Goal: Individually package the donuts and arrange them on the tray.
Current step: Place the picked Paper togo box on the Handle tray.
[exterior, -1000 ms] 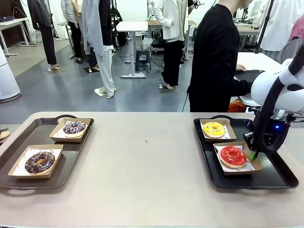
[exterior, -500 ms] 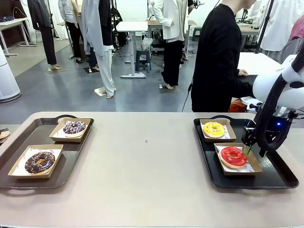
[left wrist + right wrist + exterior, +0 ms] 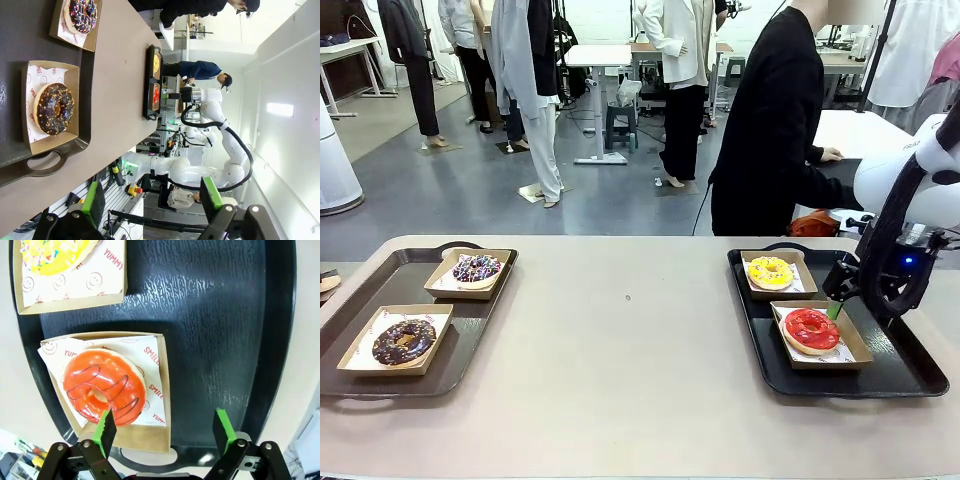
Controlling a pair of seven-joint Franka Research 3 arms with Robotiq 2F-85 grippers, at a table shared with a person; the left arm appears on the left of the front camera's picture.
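Observation:
On the black right tray a yellow-glazed donut and a red-glazed donut each lie in a paper-lined cardboard box. My right gripper hangs open just above the red donut's box, at its right edge. In the right wrist view the red donut lies by the left fingertip of that gripper, with the yellow donut beyond it. The left tray holds a boxed sprinkled donut and a boxed chocolate donut. My left gripper is open, well back from the chocolate donut.
A person in black stands at the far side behind the right tray, turned toward another table. The wide middle of the beige table lies between the two trays. Bare tray floor stretches beside the red donut's box.
My right gripper has risen a little from the right edge of the red donut's box, still open. The donuts and boxes have stayed in place.

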